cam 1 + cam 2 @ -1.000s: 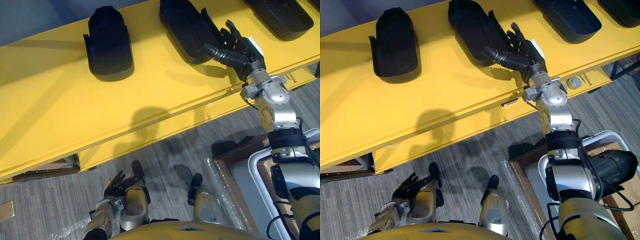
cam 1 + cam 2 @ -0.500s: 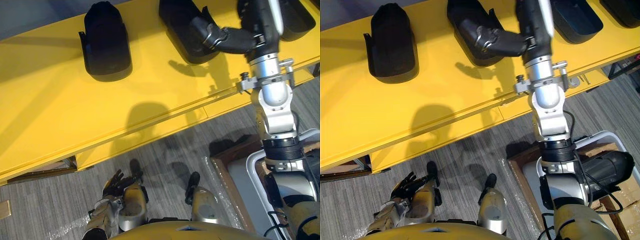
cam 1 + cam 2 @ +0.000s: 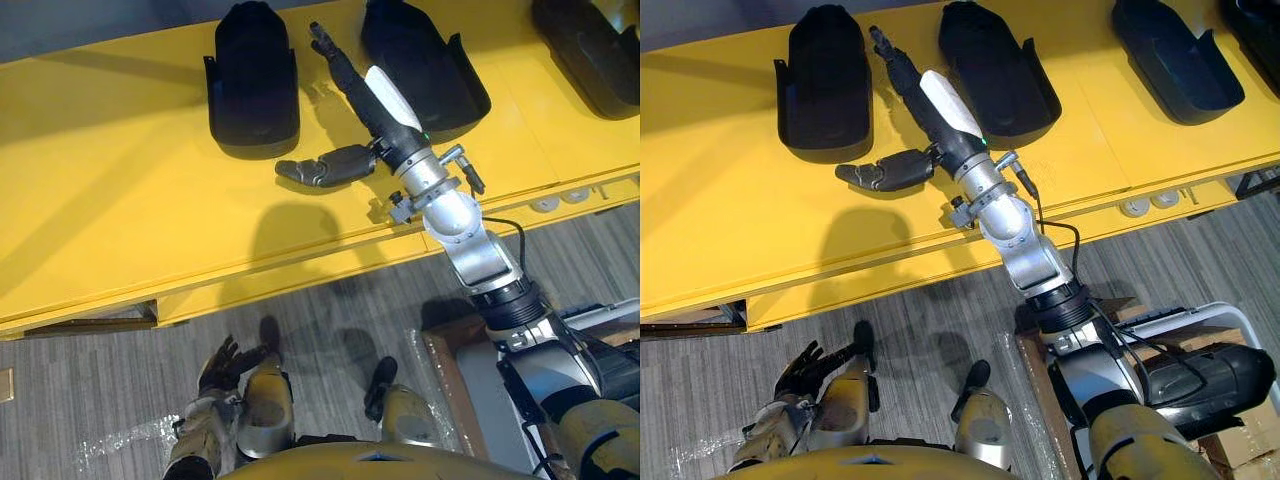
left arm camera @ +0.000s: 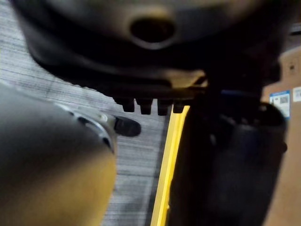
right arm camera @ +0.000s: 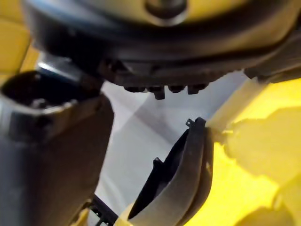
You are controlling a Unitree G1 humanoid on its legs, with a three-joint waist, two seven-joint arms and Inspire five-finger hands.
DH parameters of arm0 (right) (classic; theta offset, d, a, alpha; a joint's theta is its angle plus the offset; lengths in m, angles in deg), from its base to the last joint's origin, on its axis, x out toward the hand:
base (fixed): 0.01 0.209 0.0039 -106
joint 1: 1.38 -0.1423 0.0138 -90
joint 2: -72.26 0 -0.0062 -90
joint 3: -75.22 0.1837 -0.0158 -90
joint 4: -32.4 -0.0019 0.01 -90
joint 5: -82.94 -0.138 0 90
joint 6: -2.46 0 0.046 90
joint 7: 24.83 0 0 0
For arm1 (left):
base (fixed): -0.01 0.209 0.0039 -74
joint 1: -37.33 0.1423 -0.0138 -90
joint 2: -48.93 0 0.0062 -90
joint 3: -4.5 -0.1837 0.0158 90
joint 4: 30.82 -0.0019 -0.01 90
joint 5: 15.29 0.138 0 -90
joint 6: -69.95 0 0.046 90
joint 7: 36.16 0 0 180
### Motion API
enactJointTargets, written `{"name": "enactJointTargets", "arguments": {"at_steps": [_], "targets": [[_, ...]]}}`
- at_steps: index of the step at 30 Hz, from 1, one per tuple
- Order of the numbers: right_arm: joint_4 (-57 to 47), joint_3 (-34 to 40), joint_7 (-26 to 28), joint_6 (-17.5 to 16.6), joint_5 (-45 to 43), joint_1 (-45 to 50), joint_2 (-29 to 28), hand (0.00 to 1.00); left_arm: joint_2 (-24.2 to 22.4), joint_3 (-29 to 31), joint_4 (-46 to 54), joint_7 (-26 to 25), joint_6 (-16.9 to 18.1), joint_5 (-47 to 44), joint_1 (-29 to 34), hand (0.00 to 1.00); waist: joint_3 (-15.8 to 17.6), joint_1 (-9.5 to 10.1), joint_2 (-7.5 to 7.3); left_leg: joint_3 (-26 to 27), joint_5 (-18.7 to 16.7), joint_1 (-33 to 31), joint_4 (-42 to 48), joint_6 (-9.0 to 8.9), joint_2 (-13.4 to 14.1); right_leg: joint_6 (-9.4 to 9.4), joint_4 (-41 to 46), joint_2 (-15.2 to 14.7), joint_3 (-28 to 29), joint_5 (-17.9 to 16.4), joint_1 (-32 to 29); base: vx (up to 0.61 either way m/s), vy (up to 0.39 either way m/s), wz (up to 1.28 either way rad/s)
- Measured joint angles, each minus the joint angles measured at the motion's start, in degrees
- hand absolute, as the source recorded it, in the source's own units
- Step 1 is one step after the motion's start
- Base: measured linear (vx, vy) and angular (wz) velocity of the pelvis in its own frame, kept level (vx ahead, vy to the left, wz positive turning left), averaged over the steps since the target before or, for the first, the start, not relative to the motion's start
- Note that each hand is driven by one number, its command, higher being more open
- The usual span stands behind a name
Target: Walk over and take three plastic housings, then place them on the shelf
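Left eye view, contents as seen.

- Yellow shelf [image 3: 120, 200]: long flat top running across the far side of the scene.
- Left housing [image 3: 252, 75]: black plastic, lying on the shelf top.
- Middle housing [image 3: 425, 65]: black plastic, hollow side up, on the shelf apart from the left one.
- Right housing [image 3: 590, 50]: black plastic, on the shelf further toward the robot's right, partly cut by the frame edge.
- Right hand [image 3: 385, 105]: stretched out over the bare shelf top between the left and middle housings. Its fingers [image 3: 335, 62] are straight and close together, pointing to the far edge, and the thumb [image 3: 315, 170] is splayed wide toward the left. It holds nothing; whether it touches either housing cannot be told.
- Left hand [image 3: 225, 365]: low at the robot's side above the grey floor [image 3: 90, 400], fingers spread, empty.
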Motion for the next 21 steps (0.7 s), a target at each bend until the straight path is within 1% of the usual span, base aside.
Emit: {"name": "enactJointTargets", "arguments": {"at_steps": [2,6,9,13,16,21], "targets": [[0.3,-0.7,-1.3,0.6,3.0,-1.6,0.9,1.00,0.4,1.1,-1.1,-0.1,-0.4,0.2,0.3,1.00,-0.1,0.00,-0.62,-0.1,0.0,0.0,0.0,-0.01,0.0,0.24,-0.7,0.1,-0.1,0.2,0.4,-0.02,-0.005,0.01],[0.2,-3.7,-1.4,1.0,3.0,-4.6,3.1,1.00,0.8,1.5,-2.2,0.0,-1.4,0.7,1.0,1.00,-0.3,0.21,-1.07,-0.2,0.0,0.0,0.0,-0.02,0.0,0.31,-0.9,0.2,-0.1,0.2,0.5,0.00,0.000,0.00],[0.1,-6.2,0.3,1.3,2.9,-5.8,4.4,1.00,1.2,1.7,-2.2,0.0,-1.4,2.3,1.5,1.00,-0.6,0.52,-1.62,-0.5,0.0,0.0,0.0,-0.06,0.1,0.34,-1.5,0.4,-0.3,0.3,1.0,0.01,-0.013,0.05],[0.2,-9.7,4.8,2.0,2.2,-6.0,5.5,1.00,1.5,1.8,-2.2,0.3,-1.3,2.3,1.6,1.00,-1.2,1.65,-2.56,-0.7,-0.1,0.0,0.0,-0.20,0.1,0.35,-1.9,0.6,-0.5,0.3,1.3,0.00,-0.004,0.02],[0.3,-12.7,7.8,2.0,2.0,-8.0,5.5,1.00,1.8,1.8,-2.1,0.4,-1.3,2.3,1.6,1.00,-1.3,1.89,-2.84,-0.7,-0.1,0.0,0.0,-0.21,0.1,0.35,-1.9,0.6,-0.6,0.3,1.3,0.00,0.000,0.00],[1.1,-14.9,9.0,0.4,1.8,-10.7,6.2,1.00,1.8,1.7,-1.9,0.5,-1.3,2.3,1.5,1.00,-1.3,2.86,-3.03,-1.1,-0.1,-0.1,0.0,-0.20,0.1,0.34,-1.9,0.6,-1.1,0.3,1.4,-0.01,-0.006,0.02]]}}
